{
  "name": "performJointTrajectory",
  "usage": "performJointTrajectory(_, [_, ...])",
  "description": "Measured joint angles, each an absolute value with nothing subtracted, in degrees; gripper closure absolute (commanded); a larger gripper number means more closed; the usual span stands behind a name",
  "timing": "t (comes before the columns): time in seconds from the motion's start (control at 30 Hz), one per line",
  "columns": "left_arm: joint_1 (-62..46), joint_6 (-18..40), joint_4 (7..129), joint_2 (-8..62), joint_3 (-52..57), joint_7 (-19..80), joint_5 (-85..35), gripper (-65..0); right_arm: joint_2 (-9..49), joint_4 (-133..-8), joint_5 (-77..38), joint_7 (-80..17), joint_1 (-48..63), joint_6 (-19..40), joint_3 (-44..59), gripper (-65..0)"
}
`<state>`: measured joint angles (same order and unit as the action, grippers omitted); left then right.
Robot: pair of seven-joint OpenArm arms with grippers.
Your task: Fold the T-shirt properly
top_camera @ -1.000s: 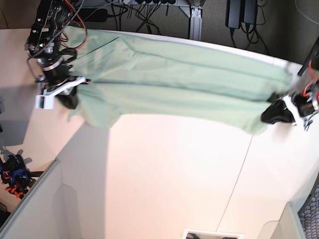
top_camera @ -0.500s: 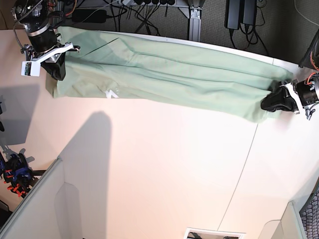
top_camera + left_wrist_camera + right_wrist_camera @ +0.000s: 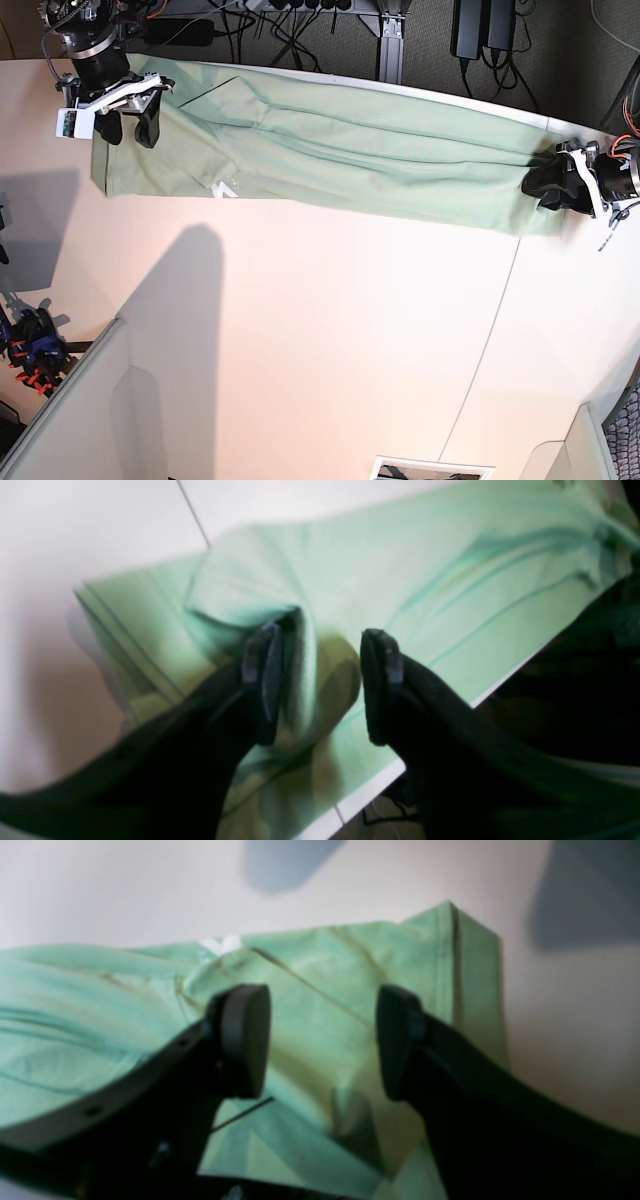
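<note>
The pale mint-green T-shirt (image 3: 340,150) lies as a long folded band along the table's back edge, from upper left to far right. A small white mark (image 3: 226,188) shows near its front edge. My right gripper (image 3: 128,127) is open over the shirt's left end; in the right wrist view (image 3: 322,1040) its jaws stand apart above the cloth (image 3: 325,970), which has a folded corner. My left gripper (image 3: 545,185) is open at the shirt's right end; in the left wrist view (image 3: 320,680) a raised fold of cloth (image 3: 310,680) sits between the fingers.
The table's back edge (image 3: 450,100) runs right behind the shirt, with cables and a power strip (image 3: 290,15) beyond it. A seam (image 3: 497,330) crosses the tabletop. A grey partition (image 3: 70,400) stands at the lower left.
Both grippers have opened and let go of the shirt. The shirt, held stretched and sagging before, now lies flat on the table. Both arms have shifted toward the back edge.
</note>
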<state>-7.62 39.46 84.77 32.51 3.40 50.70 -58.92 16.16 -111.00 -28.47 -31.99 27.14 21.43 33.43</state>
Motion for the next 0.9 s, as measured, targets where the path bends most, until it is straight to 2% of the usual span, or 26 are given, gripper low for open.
performJointTrajectory(0.13, [-7.8,39.5,84.8,32.3,5.5,50.8,-58.8,-29.3,16.2,-111.0,-27.4,-31.1,27.1,21.4,33.4,-34.0])
performJointTrajectory(0.33, [-7.8,39.5,85.0,32.7,15.1,49.5,-59.0,-29.3,16.2,-110.7,-27.4,-31.1,27.1,21.4,33.5,-34.0])
performJointTrajectory(0.43, [-8.4,39.5,85.0,33.0,15.2,49.5,-59.0,-29.3,16.2,-110.6,-27.4,-31.1,27.1,21.4,33.5,-34.0])
performJointTrajectory(0.57, [-11.4,39.5,85.0,32.7,15.0,46.4,-56.5,-33.3,16.2,-110.6,-27.4,-31.1,27.1,21.4,33.5,-34.0])
performJointTrajectory(0.9, [-12.4,35.6,83.5,30.2,15.1,44.1,-50.7,-33.3,16.2,-110.6,-27.4,-31.1,27.1,21.4,33.5,-34.0])
